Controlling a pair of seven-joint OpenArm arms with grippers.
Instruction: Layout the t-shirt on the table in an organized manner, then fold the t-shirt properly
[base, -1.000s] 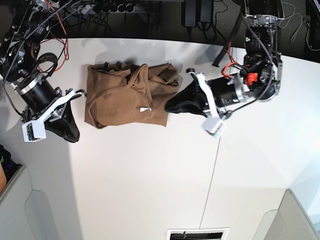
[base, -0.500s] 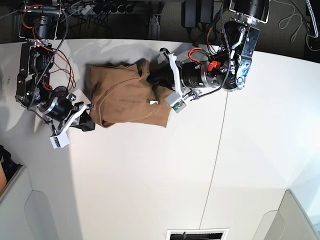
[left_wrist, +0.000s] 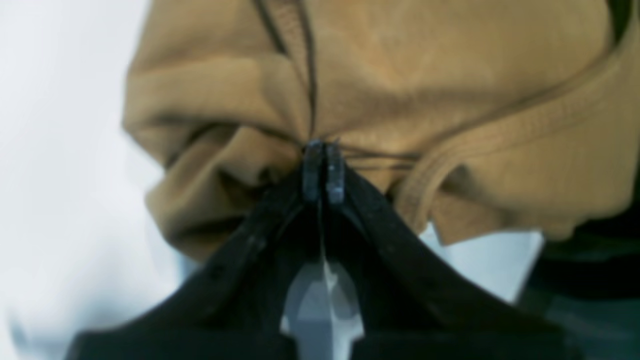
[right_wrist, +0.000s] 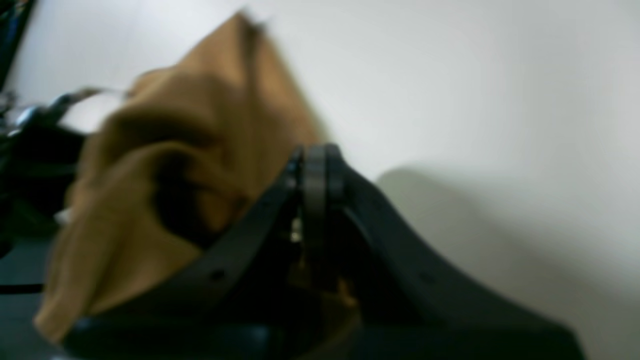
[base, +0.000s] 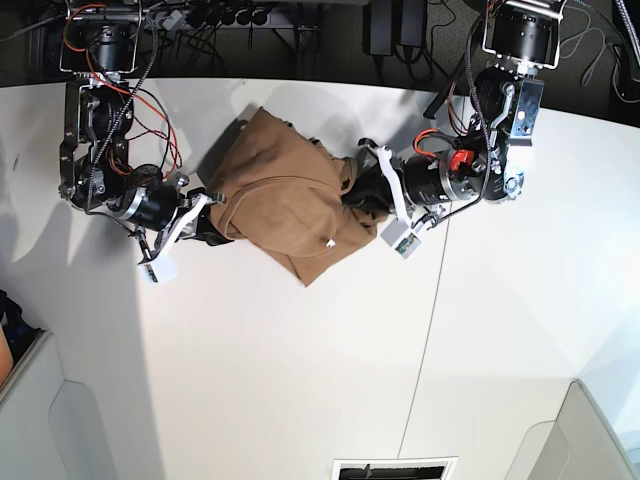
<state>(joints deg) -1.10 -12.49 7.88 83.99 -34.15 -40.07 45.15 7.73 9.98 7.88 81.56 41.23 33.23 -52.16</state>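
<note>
I have the white table (base: 300, 380) filling most of the base view, with a thin dark seam (base: 425, 340) running down its right half. The tan t-shirt (base: 285, 200) lies bunched toward the table's far edge, left of that seam, skewed so one corner points down at the near side and another up at the far edge. It is crumpled, with the neckline curving across it and a small white label (base: 328, 241) showing near its lower right.

My left gripper (left_wrist: 323, 170) comes in from the shirt's right side. On the left wrist camera I see its jaws pressed together with a gathered pinch of fabric between the tips, folds radiating from that spot, so it is clamped on the t-shirt.

My right gripper (right_wrist: 315, 165) sits at the shirt's left edge. Its jaws are closed flat against each other. The right wrist picture is blurred, with cloth heaped just beside the tips; I cannot tell whether any fabric is caught.
</note>
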